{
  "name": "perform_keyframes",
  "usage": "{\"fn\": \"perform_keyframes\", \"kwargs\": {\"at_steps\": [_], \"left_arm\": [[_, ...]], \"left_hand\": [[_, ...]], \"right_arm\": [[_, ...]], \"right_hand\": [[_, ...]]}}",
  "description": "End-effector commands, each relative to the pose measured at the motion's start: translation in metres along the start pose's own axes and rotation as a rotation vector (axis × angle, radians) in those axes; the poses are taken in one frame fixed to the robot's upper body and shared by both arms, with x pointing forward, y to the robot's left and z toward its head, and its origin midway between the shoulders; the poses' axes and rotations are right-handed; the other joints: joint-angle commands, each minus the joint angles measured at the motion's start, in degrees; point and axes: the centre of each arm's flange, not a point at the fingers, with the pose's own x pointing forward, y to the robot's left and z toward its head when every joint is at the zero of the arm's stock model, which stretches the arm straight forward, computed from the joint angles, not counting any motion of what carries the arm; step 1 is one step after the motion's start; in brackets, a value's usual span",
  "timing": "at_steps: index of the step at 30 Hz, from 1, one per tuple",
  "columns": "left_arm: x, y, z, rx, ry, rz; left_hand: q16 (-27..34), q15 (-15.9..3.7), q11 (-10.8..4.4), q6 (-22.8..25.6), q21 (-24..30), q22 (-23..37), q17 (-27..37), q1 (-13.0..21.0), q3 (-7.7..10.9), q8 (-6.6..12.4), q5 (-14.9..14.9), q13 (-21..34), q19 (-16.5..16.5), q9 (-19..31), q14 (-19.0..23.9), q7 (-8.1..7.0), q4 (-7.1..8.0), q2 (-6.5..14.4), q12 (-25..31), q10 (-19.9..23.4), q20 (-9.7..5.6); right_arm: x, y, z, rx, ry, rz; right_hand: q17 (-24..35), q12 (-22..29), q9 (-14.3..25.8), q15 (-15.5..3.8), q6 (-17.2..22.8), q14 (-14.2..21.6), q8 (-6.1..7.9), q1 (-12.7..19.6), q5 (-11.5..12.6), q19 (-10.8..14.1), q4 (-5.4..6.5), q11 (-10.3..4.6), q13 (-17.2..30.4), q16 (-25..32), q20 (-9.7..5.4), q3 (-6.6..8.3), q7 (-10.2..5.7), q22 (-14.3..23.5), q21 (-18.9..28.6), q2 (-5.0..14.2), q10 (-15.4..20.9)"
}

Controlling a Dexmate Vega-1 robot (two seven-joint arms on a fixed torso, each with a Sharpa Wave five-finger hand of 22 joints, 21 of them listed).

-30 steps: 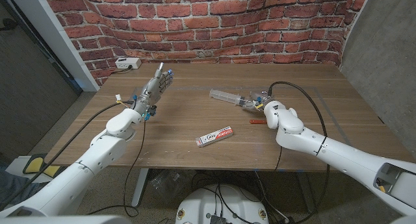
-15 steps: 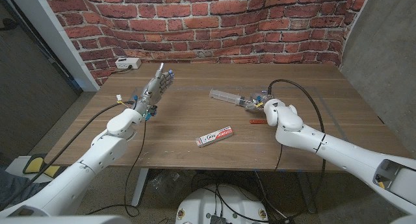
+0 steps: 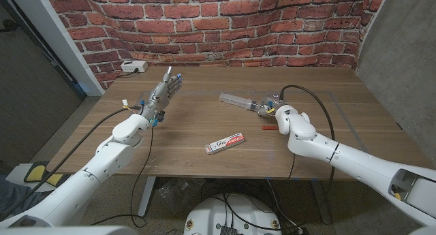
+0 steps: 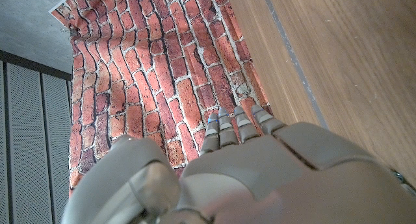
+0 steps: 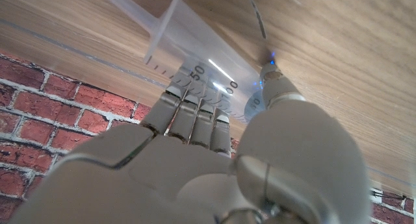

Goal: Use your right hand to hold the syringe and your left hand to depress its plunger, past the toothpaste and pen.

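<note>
The syringe [image 3: 240,101] is seen lying on the wooden table [image 3: 204,126], right of centre, its barrel grasped by the right hand [image 3: 271,107]; in the right wrist view the fingers [image 5: 192,113] and thumb are wrapped round the clear graduated barrel [image 5: 195,62]. The left hand [image 3: 162,92] is held raised over the table's left side, fingers extended and apart, nothing gripped, well apart from the syringe. The toothpaste [image 3: 225,144] is laid near the front edge, and the red pen [image 3: 268,127] just beside the right wrist.
</note>
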Motion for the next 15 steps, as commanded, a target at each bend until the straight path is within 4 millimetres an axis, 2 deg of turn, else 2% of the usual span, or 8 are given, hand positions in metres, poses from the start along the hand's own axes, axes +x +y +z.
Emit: {"fn": "perform_keyframes", "kwargs": {"at_steps": [1,3,6,9,11,13,14,15], "left_arm": [[-0.0028,-0.002,0.0006,-0.002,-0.005,0.002],[-0.003,-0.0021,0.0007,-0.001,-0.004,0.001],[-0.0036,-0.002,0.0013,0.001,-0.003,0.002],[-0.0038,-0.0019,0.0023,0.003,-0.004,0.002],[-0.0038,-0.0019,0.0028,0.003,-0.005,0.0],[-0.0039,-0.002,0.0032,0.005,-0.005,0.0],[-0.0039,-0.002,0.0032,0.004,-0.005,-0.001],[-0.004,-0.002,0.0033,0.005,-0.004,-0.001]], "left_hand": [[0.27,-0.18,-0.2,0.46,0.31,0.33,0.3,0.23,-0.39,0.36,-0.2,0.32,0.12,0.19,0.29,0.11,0.03,0.41,0.16,0.49,0.52],[0.29,-0.21,-0.01,0.47,0.32,0.33,0.3,0.24,-0.41,0.36,-0.21,0.32,0.12,0.19,0.35,0.11,0.03,0.43,0.16,0.51,0.54],[0.29,-0.22,-0.04,0.49,0.33,0.33,0.3,0.24,-0.44,0.35,-0.23,0.33,0.11,0.19,0.36,0.09,0.04,0.45,0.18,0.57,0.53],[0.28,-0.21,0.04,0.49,0.34,0.33,0.3,0.24,-0.46,0.35,-0.24,0.33,0.11,0.19,0.36,0.05,0.04,0.47,0.18,0.59,0.53],[0.29,-0.17,-0.1,0.5,0.35,0.33,0.3,0.24,-0.48,0.34,-0.25,0.33,0.11,0.19,0.39,0.04,0.05,0.48,0.19,0.6,0.53],[0.3,-0.19,-0.03,0.5,0.36,0.34,0.3,0.25,-0.5,0.34,-0.26,0.33,0.1,0.19,0.41,0.06,0.05,0.5,0.17,0.57,0.54],[0.29,-0.15,-0.04,0.5,0.36,0.34,0.3,0.25,-0.51,0.34,-0.27,0.33,0.1,0.19,0.41,0.07,0.05,0.51,0.17,0.58,0.54],[0.29,-0.15,0.03,0.48,0.37,0.34,0.3,0.25,-0.53,0.33,-0.27,0.33,0.1,0.19,0.42,0.06,0.06,0.51,0.19,0.63,0.54]], "right_arm": [[0.0038,0.0173,0.001,0.013,0.0,-0.056],[0.0034,0.0183,0.0013,0.01,-0.002,-0.073],[0.0003,0.0188,0.0008,0.023,0.004,-0.134],[0.0002,0.0168,0.0011,0.015,0.014,-0.134],[0.0005,0.0159,0.0007,0.015,0.019,-0.128],[0.0005,0.0151,0.0002,0.019,0.019,-0.121],[0.0004,0.0147,-0.0004,0.026,0.02,-0.121],[0.0,0.0146,-0.0009,0.029,0.019,-0.124]], "right_hand": [[0.48,0.65,0.02,-5.21,4.87,3.28,1.15,3.87,0.45,3.98,0.0,-0.96,0.07,0.75,-8.37,1.37,-2.48,0.13,1.21,2.54,3.4],[0.61,1.06,-0.07,-5.86,7.15,5.03,1.53,5.66,0.71,4.83,0.05,-2.3,0.03,1.03,-9.02,2.02,-3.52,0.32,1.86,3.81,5.72],[0.67,1.28,-0.14,-6.89,9.85,7.33,1.79,7.9,1.45,5.92,0.03,-3.17,-0.03,1.26,-9.63,2.96,-4.91,0.57,2.86,5.52,8.2],[0.67,1.33,-0.16,-7.41,11.89,8.7,2.01,8.96,1.91,6.8,0.13,-3.73,-0.07,1.3,-9.81,3.37,-5.28,0.7,3.65,6.19,9.59],[0.72,1.26,-0.17,-7.39,12.42,9.17,1.96,9.05,2.01,7.04,0.49,-3.59,-0.07,1.31,-9.8,3.47,-5.26,0.76,3.96,6.72,9.96],[0.86,1.29,-0.17,-7.25,13.08,9.34,1.82,8.55,1.98,6.94,1.48,-3.04,-0.06,1.18,-9.71,3.4,-5.07,0.85,4.23,7.68,10.82],[1.01,1.08,-0.16,-7.19,13.27,9.38,1.54,7.48,1.76,6.74,2.79,-2.85,-0.03,1.07,-9.61,3.12,-5.0,0.93,4.43,8.54,10.93],[1.06,0.99,-0.15,-7.16,13.24,9.39,1.43,7.18,1.69,6.6,3.18,-2.83,-0.01,1.05,-9.61,3.06,-4.99,0.95,4.45,8.82,10.88]]}}
